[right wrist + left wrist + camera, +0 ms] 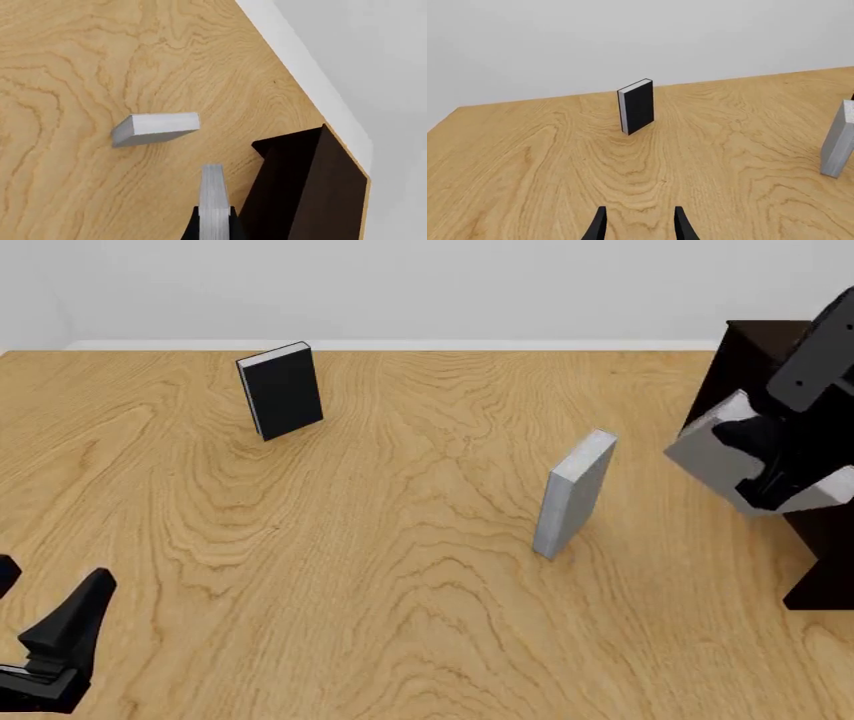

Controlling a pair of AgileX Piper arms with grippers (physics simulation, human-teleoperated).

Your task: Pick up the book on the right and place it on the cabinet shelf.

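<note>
Right end effector (771,472) is clamped on the book (714,445), fingers on both broad covers; I hold it off the counter (400,570), tilted, just in front of the dark cabinet (761,350). In the right wrist view the book's page edge (213,200) sits between the fingers, long axis running fwd along them, w/ the cabinet opening (280,175) just beside it. Key relation: shelf lies beyond and slightly to the outer side of the held book, so my next move, as I judge it, is a short push fwd w/ the spine kept parallel to the cabinet wall. Shelf board itself is not clearly visible.

Left end effector (639,222) is part open, holds nothing, and is well apart from the work; right arm is nearer.

Materials: book is matte lt grey hardcover, white pages, flat and rigid. Cabinet is near-black wood, sharp edges. Counter is oak-grain. Other grey book (574,495) and black book (280,390) stand upright, untouched.
</note>
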